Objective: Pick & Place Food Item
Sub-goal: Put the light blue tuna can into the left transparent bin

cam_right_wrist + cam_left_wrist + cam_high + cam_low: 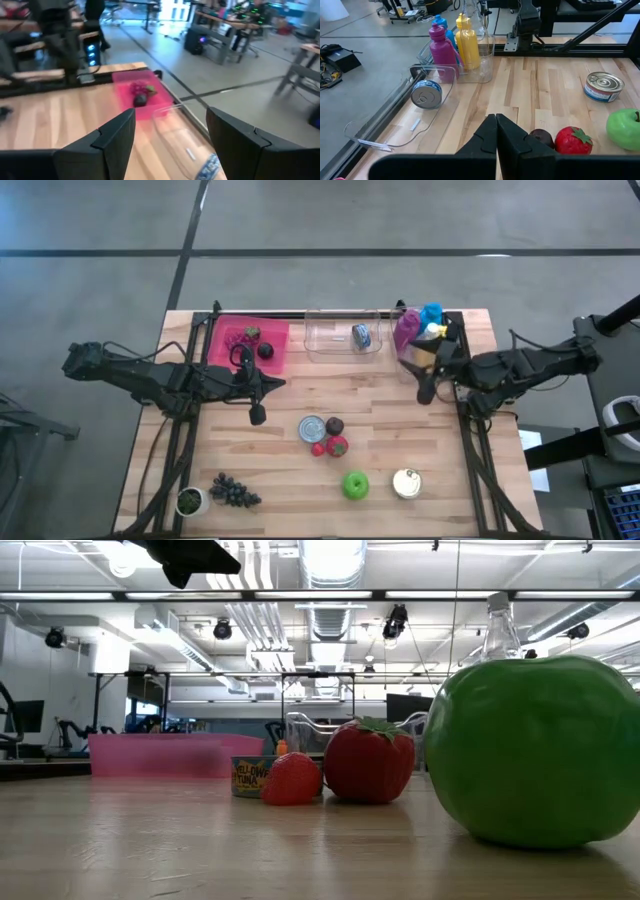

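Bimanual pick-and-place station, shown between grasps. The right gripper (pixel 427 392) hangs near the bottle bin (pixel 425 340) at the far right of the worktop (pixel 420 430), its fingers (pixel 112 137) spread with nothing between them. Directly ahead of it in the right wrist view lie the clear tray (pixel 343 335), which holds a small tin (pixel 361 334), and beyond that the pink tray (pixel 137 92) with dark fruit in it. The left gripper (pixel 257 415) hovers beside the pink tray, its fingers (pixel 492 135) pressed together and holding nothing.

The food still to be moved sits in a loose cluster just beyond the left gripper and well apart from the right one: a strawberry (pixel 338 445), a dark plum (pixel 335 426), a tuna tin (pixel 313 428) and a smaller red piece (pixel 318 448); a green apple (pixel 355 485), a second tin (pixel 406 483) and grapes (pixel 235 492) lie farther toward the near edge.

Judged step: approach to the next item. The cluster is tight, so the working gripper should descend vertically, fingers wide, straddling one piece on its free sides and closing only once level with its middle.

Which item and which tray are intended cannot be told. The low view is partly blocked by the apple, and of the arms it shows only a dark part at its upper edge.
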Controlling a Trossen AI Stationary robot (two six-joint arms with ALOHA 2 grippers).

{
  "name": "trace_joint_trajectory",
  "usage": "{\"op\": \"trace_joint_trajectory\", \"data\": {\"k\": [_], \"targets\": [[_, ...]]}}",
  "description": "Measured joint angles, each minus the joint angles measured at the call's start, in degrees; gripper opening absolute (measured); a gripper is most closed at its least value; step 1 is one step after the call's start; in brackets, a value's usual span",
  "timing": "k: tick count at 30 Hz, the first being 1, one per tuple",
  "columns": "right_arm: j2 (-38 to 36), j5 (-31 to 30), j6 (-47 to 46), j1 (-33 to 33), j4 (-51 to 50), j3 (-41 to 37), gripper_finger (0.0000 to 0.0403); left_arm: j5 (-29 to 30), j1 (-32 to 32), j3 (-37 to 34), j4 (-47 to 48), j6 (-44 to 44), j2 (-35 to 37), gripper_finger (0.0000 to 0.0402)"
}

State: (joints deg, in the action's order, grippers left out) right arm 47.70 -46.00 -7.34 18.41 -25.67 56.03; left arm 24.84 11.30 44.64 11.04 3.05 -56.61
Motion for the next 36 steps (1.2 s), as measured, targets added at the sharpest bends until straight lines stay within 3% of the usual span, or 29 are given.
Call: {"op": "trace_joint_trajectory", "data": {"k": [7,14,24,36], "targets": [[5.03,0.15,1.14,5.61,-0.09,0.00,0.0235,0.00,-0.01,0.00,-0.01,0.00,0.01,0.0001],[10.63,8.81,1.62,8.33,-0.29,-0.04,0.0233,0.00,0.01,0.00,-0.03,0.09,-0.01,0.0001],[17.77,16.51,0.25,8.38,0.00,-0.11,0.0233,-3.21,-0.03,0.01,2.45,12.24,-0.01,0.0001],[20.66,17.73,0.51,8.36,1.64,-0.20,0.0233,-6.71,0.03,-0.85,0.49,1.49,-10.09,0.0001]]}}
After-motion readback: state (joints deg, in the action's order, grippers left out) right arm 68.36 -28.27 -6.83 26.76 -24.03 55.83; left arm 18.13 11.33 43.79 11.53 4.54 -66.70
